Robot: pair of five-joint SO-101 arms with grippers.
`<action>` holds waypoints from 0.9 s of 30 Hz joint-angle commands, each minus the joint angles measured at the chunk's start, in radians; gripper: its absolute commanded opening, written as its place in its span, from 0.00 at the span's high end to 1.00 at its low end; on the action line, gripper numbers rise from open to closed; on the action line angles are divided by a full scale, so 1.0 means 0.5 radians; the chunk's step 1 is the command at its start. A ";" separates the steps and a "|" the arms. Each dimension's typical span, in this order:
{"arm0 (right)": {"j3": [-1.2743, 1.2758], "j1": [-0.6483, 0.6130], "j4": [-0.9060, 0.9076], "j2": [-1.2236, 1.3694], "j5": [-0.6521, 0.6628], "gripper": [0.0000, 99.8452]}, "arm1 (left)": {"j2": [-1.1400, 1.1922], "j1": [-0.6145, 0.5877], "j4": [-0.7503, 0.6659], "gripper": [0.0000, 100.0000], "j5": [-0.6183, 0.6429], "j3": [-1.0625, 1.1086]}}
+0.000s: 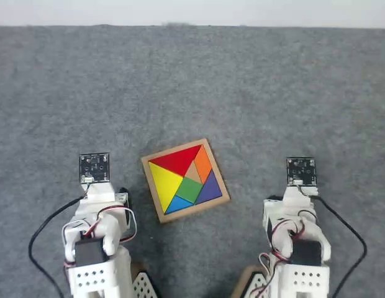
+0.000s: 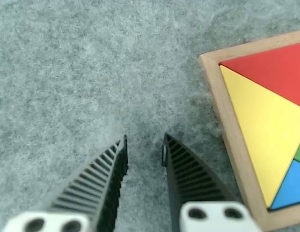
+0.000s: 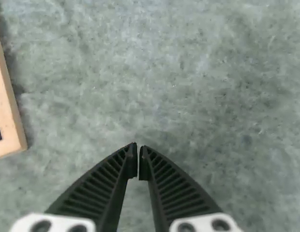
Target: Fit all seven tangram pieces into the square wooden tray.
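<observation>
Sitting near the middle of the grey felt table, the square wooden tray is turned at an angle to the table's edges, one corner pointing toward the far side. All seven pieces lie flat inside its rim and fill it edge to edge. A large red triangle takes the far-left part, with a large yellow triangle beside it along the left rim. An orange piece lies against the far-right rim, and a small tan triangle is wedged between it and the red one. A green square sits at the centre, touching the tan triangle. A blue triangle fills the near corner and a purple triangle the right one.

The left arm stands at the near edge, left of the tray; the right arm stands on the tray's other side. Black cables loop from each.

The left gripper hovers over bare felt just beside the tray's left corner, its ribbed black fingers parted by a modest gap and grasping nothing. The right gripper hangs over felt too, apart from the tray's rim, its fingers clenched so the tips nearly meet, with nothing between them.
</observation>
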 commanded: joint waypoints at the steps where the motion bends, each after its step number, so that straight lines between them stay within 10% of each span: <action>1: 0.012 0.054 -0.094 0.014 0.040 0.99 | -0.028 -0.012 0.003 0.89 -0.009 -0.011; 11: -0.301 0.505 -0.078 0.014 0.028 0.99 | -0.028 -0.012 0.003 0.89 -0.009 -0.011; 27: 0.028 -0.250 -0.002 -0.054 0.043 0.99 | -0.028 -0.012 0.003 0.89 -0.009 -0.011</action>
